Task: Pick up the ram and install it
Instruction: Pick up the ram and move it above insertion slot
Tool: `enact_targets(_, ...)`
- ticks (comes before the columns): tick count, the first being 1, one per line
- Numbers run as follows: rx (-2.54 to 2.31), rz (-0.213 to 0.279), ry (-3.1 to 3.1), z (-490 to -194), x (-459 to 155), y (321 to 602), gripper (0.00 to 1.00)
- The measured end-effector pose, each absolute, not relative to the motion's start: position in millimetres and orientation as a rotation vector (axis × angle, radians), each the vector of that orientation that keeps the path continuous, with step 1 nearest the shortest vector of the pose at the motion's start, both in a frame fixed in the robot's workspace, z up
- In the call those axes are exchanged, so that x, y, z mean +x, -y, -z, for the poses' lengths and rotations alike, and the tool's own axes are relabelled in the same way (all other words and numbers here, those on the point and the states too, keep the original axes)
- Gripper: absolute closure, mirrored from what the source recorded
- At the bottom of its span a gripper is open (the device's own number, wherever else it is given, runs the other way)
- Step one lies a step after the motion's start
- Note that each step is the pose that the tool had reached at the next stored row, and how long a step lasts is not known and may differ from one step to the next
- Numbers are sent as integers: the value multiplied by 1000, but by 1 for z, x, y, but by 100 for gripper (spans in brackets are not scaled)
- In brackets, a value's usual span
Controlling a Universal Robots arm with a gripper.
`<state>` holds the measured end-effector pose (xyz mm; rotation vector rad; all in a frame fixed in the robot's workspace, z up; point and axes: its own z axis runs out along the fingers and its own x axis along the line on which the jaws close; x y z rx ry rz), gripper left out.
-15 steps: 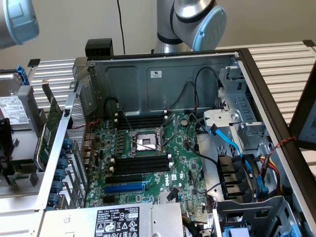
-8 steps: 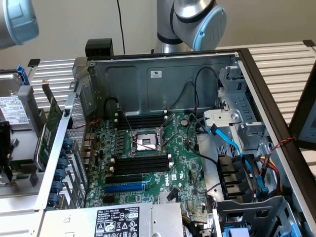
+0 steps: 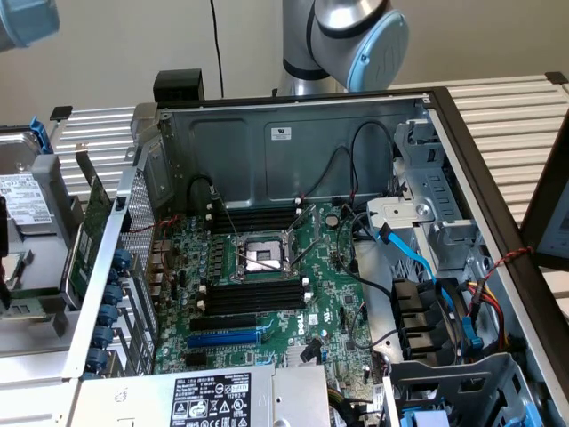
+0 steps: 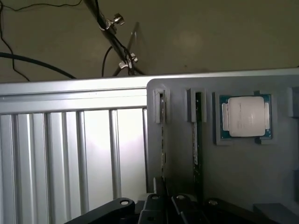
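Two ram sticks stand edge-on in slots of a grey holder tray [image 4: 233,168]: one ram [image 4: 162,135] and a second stick [image 4: 197,140] beside it. My gripper [image 4: 164,189] sits over the near end of the first ram, its black links drawn close together with the stick running down between them, shut on it. In the exterior view the open computer case [image 3: 462,142] shows its motherboard [image 3: 329,294] with black memory slots [image 3: 253,218] and a second bank of them [image 3: 253,294] on either side of the processor socket [image 3: 262,258].
A loose processor chip [image 4: 246,116] lies in a recess of the same tray. Ribbed metal table surface [image 4: 70,154] borders the tray. Outside the case, at the exterior view's left, are a green card [image 3: 89,236] and a hard drive [image 3: 22,200]. Blue cables [image 3: 418,258] cross the case.
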<state>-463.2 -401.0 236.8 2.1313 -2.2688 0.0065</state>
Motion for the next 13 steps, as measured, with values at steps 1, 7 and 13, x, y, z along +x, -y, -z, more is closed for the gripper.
enact_targets(1, 2131, -6, 2269, -241, -463, 402, 87)
enact_targets(7, 2131, -7, 2269, -269, -459, 407, 87)
enact_targets(13, 2131, -6, 2269, -296, -441, 414, 87)
